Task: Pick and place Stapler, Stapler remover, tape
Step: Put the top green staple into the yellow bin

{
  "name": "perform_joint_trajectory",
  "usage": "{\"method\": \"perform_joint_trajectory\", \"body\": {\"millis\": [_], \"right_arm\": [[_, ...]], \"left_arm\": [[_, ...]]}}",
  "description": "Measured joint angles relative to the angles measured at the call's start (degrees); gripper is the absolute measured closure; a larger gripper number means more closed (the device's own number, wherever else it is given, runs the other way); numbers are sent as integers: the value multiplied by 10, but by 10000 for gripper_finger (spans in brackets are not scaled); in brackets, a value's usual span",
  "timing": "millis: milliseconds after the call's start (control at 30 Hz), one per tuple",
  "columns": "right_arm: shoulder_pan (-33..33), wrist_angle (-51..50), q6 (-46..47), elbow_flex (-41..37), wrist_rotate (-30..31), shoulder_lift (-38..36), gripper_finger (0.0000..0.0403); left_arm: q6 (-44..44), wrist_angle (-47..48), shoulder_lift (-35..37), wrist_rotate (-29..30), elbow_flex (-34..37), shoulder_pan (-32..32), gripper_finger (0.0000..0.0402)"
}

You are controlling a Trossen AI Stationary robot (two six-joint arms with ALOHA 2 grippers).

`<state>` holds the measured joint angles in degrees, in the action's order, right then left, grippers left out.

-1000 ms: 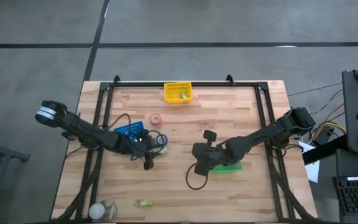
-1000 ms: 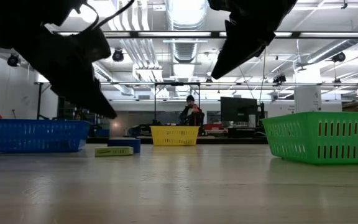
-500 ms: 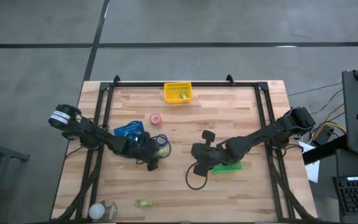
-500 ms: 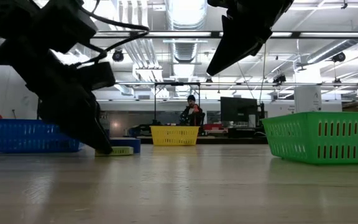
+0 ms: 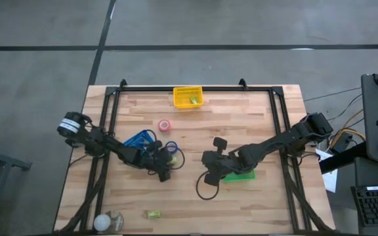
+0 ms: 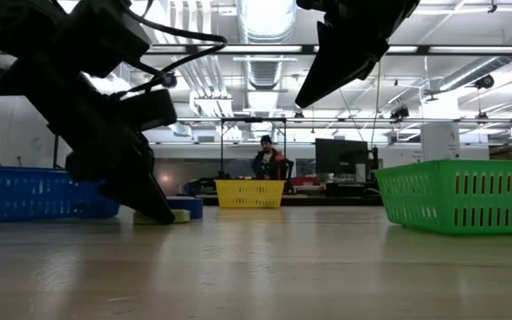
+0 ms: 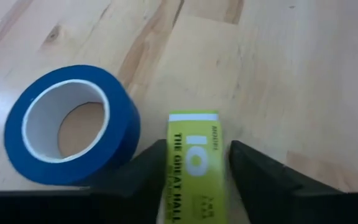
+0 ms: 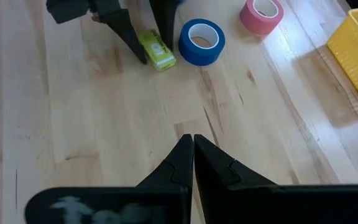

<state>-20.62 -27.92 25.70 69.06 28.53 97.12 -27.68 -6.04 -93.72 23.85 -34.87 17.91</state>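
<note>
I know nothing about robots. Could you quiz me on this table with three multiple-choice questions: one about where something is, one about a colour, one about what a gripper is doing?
1. Where is the small yellow-green box?
A. In the yellow basket
B. Between the left gripper's fingers, beside the blue tape
C. On the green basket

2. What colour is the tape roll lying beyond the blue tape?
A. Pink
B. White
C. Black

3. How are the right gripper's fingers?
A. Wide apart
B. Shut on a roll
C. Closed together, holding nothing

Answers: 1 B, the left wrist view shows the box between the left gripper's two fingers. 2 A, the right wrist view shows it pink. 3 C, its tips meet above bare wood.
</note>
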Motion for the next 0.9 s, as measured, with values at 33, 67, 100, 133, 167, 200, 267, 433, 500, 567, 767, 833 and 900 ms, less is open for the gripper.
{"method": "perform_joint_trajectory", "body": {"millis": [33,67,100,133,167,200,267,433,500,567,767,833,900], "right_arm": [[0,0,-1,0,0,0,394],[0,0,-1,0,0,0,394],[0,0,-1,0,0,0,394],[0,0,-2,0,0,0,394],[0,0,-2,0,0,0,394],[0,0,-2,0,0,0,394],[0,0,-2,0,0,0,394],[0,0,-2,0,0,0,394],[0,0,-2,0,0,0,394],[0,1,-2,0,0,0,394],[0,3,-2,0,0,0,394],[0,4,-2,0,0,0,394],[0,5,-2,0,0,0,394]], "left_arm": [[4,0,1,-3,0,0,237],[6,0,3,-5,0,0,255],[9,0,5,-6,0,0,271],[11,2,9,-7,0,0,285],[14,4,11,-6,0,0,295],[20,6,15,-6,0,0,295],[30,11,20,-4,1,0,295],[38,16,38,-3,1,0,292],[39,15,48,-3,-2,-1,280],[52,16,59,-2,-6,-3,275],[85,15,103,12,-28,-26,296],[90,18,118,13,-37,-45,296],[103,17,132,14,-43,-67,293]]}}
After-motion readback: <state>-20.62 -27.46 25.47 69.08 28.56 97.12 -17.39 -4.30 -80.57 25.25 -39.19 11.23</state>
